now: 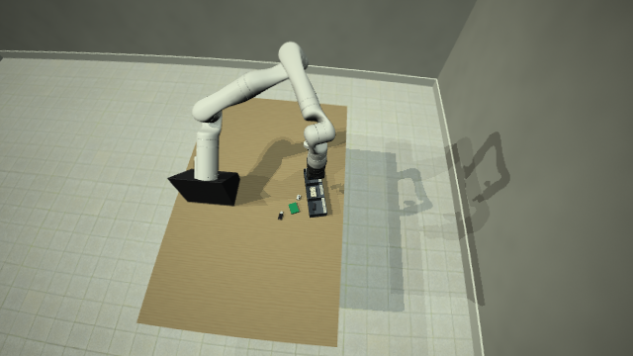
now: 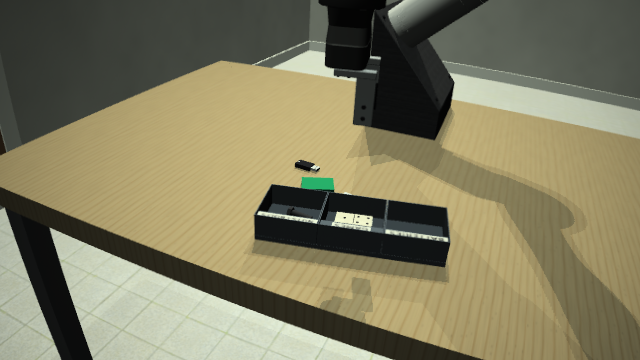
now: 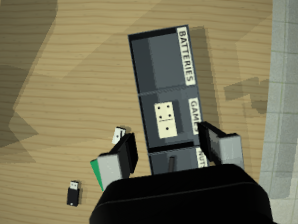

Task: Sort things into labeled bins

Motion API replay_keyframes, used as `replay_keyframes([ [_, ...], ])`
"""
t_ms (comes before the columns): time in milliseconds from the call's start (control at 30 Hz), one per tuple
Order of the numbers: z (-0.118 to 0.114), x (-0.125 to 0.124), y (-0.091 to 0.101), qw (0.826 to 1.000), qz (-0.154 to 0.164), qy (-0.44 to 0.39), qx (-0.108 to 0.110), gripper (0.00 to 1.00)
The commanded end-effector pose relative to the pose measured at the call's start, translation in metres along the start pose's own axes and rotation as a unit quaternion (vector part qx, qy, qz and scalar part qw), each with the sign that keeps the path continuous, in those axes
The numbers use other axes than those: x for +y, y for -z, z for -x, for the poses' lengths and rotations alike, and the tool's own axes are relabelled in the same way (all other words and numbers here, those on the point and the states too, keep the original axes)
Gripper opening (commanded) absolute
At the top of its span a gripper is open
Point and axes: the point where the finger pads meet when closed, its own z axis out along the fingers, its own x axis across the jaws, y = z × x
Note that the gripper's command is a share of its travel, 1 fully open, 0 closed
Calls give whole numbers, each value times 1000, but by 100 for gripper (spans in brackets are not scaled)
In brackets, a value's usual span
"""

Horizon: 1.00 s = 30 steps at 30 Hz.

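And the gripper (image 1: 316, 173) (image 2: 363, 120) (image 3: 167, 140) hangs over the table (image 1: 237, 272) (image 2: 175, 125) (image 3: 50, 100), its two fingers spread wide, holding nothing! On the wood grain beside the bins lies a flat green piece (image 1: 294, 208) (image 2: 317, 183) (image 3: 97, 173), partly behind a finger in the wrist view; near it, a small white piece (image 1: 299, 197) (image 2: 347, 193) (image 3: 119, 135) with a dark mark, its kind too small to tell. Farther out, there's a black USB stick (image 1: 280, 216) (image 2: 307, 166) (image 3: 73, 193) with a pale metal plug. The arm's black, wedge-shaped pedestal (image 1: 208, 192) (image 2: 415, 100) stands well apart. Now the bins: three dark, straight-walled boxes in a row, upright on the table! The BATTERIES bin (image 1: 314, 181) (image 2: 417, 212) (image 3: 160, 60) shows a bare floor; the GAMES bin (image 1: 308, 192) (image 2: 350, 241) (image 3: 182, 105), in the middle, has a cream domino (image 1: 313, 192) (image 2: 353, 219) (image 3: 165, 120) lying flat, dots up. In the end bin (image 1: 321, 214) (image 2: 285, 232) (image 3: 161, 160), its label partly covered to read "NUT", lies a slim dark piece (image 1: 314, 207) (image 2: 300, 212) (image 3: 172, 164), part-hidden from the wrist.
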Motion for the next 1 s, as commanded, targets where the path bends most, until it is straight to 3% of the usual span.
replay_keyframes([
  [0, -2, 1, 12, 1000, 2, 1, 5, 100],
  [200, -2, 1, 33, 1000, 2, 1, 5, 100],
  [967, -2, 1, 33, 1000, 2, 1, 4, 100],
])
